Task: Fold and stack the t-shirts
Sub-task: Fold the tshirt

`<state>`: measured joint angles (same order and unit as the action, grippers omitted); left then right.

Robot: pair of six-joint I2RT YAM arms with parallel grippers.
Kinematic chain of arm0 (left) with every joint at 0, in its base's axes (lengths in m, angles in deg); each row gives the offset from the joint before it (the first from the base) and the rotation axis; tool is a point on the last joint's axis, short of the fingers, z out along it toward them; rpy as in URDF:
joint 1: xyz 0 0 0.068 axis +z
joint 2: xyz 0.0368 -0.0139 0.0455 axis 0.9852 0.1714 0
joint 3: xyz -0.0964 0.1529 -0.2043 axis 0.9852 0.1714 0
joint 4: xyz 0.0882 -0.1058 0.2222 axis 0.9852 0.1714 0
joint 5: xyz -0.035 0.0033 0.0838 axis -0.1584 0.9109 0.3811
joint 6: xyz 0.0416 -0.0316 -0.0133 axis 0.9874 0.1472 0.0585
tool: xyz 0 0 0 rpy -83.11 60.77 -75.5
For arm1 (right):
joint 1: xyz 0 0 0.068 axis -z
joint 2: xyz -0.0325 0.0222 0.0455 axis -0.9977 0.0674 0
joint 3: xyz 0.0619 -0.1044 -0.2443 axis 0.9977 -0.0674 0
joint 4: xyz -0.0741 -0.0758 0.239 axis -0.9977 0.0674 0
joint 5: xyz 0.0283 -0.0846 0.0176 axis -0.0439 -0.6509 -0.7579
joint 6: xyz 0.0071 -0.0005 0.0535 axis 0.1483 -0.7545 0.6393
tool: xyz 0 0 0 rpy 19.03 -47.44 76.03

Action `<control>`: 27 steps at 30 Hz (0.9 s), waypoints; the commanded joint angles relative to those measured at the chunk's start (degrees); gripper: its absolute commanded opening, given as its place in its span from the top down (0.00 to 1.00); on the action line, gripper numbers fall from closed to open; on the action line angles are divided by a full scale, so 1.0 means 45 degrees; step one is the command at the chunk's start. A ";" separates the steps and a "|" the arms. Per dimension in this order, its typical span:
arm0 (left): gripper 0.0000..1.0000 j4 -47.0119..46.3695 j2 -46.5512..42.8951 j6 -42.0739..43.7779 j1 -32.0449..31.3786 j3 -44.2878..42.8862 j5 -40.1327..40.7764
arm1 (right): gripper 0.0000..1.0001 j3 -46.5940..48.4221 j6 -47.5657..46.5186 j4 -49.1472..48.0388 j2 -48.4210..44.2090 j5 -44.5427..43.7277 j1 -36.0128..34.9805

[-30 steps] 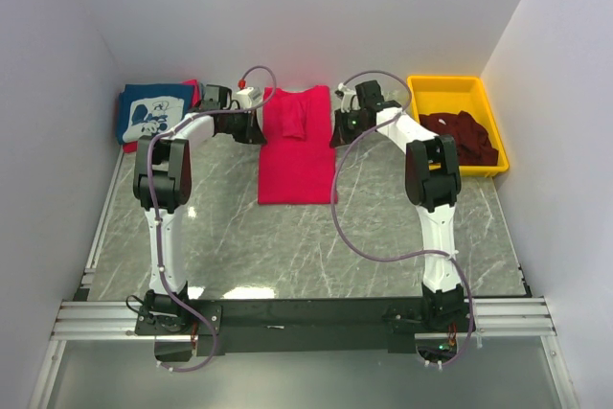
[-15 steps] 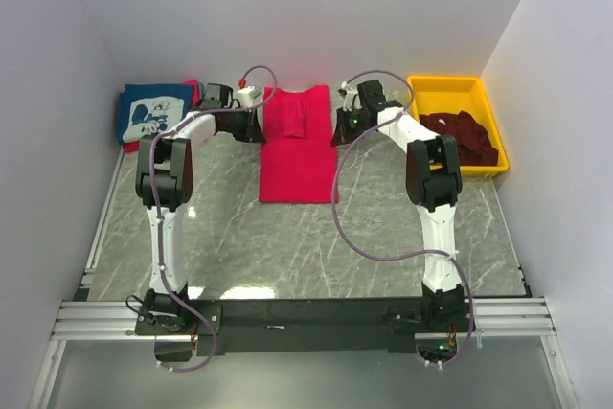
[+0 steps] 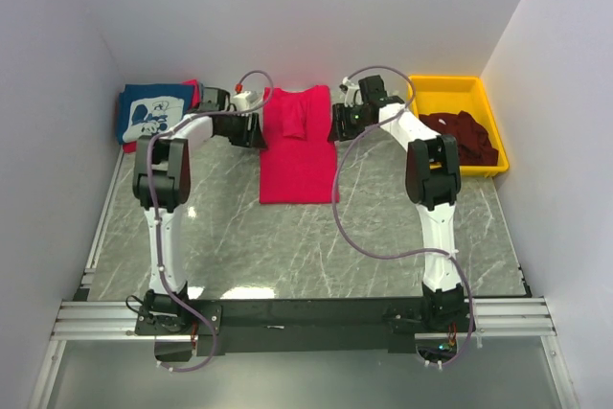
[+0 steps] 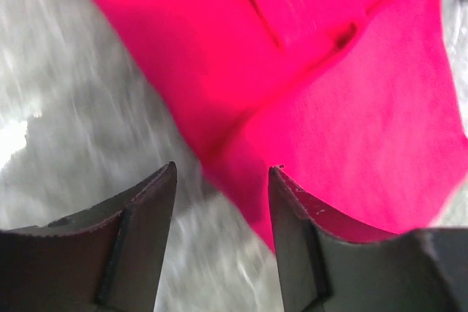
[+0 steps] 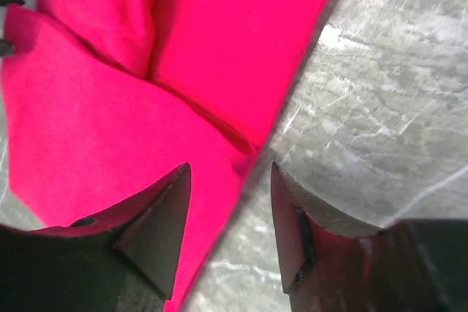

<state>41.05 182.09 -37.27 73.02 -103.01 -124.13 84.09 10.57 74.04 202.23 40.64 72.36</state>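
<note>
In the last second both grippers have let go. The left gripper (image 4: 221, 173) and the right gripper (image 5: 230, 169), pinched shut a moment ago, now stand with jaws apart and nothing between them, while the arms have scarcely shifted. The bright red cloth t-shirt (image 3: 297, 146) lies flat at the far middle of the grey marbled worktop (image 3: 287, 246), between the two grippers. Its sides and sleeves are turned in, so it makes a long narrow rectangle with a small doubled patch near the collar. That suggests the side folds are finished and the first cross fold is made, the near end laid up to the middle. The next move likely calls for each gripper to take a corner of one short end on its own side and carry that end over to the other, so the edges meet square. The packet then has to go onto the folded navy blue t-shirt with white print (image 3: 153, 114) at the far left, which has a red edge showing beneath it. The long edges look straight and the near edge lies clean. Room is best toward the near side, where bare worktop runs to the arm bases. The back wall stands close behind the collar, the navy stack is near the left gripper, and the yellow plastic bin (image 3: 445, 86) holding dark maroon t-shirts (image 3: 469, 138) is near the right arm.
</note>
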 commanded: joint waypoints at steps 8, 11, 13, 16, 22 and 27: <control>0.44 -0.0142 -0.6499 0.2710 0.0917 0.5955 -0.1920 | 0.50 -0.1950 -0.2601 0.3845 -0.3905 0.2950 0.0231; 0.45 0.0717 -0.7945 0.4817 0.0703 0.7596 -0.2215 | 0.53 -0.4417 -0.2193 0.3262 -0.5234 0.3205 0.0055; 0.45 0.0819 -0.8686 0.6537 0.0254 0.8420 -0.1847 | 0.54 -0.6033 -0.1783 0.2368 -0.5706 0.3167 -0.0101; 0.46 -0.0213 -0.9587 0.7848 -0.0623 1.0448 -0.0951 | 0.56 -0.7075 -0.0827 0.1603 -0.5807 0.2952 -0.0219; 0.46 -0.2304 -0.9843 0.8691 -0.2441 1.1568 0.0596 | 0.55 -0.7450 0.0366 0.0801 -0.4774 0.2796 -0.0238; 0.45 -0.2794 -0.9726 0.9274 -0.2949 1.1569 0.0988 | 0.54 -0.7664 0.1129 0.0292 -0.4264 0.3010 -0.0316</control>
<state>33.56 139.32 0.13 60.56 -50.60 -121.72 50.19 12.10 79.26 182.69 52.96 71.18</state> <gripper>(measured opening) 0.550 0.459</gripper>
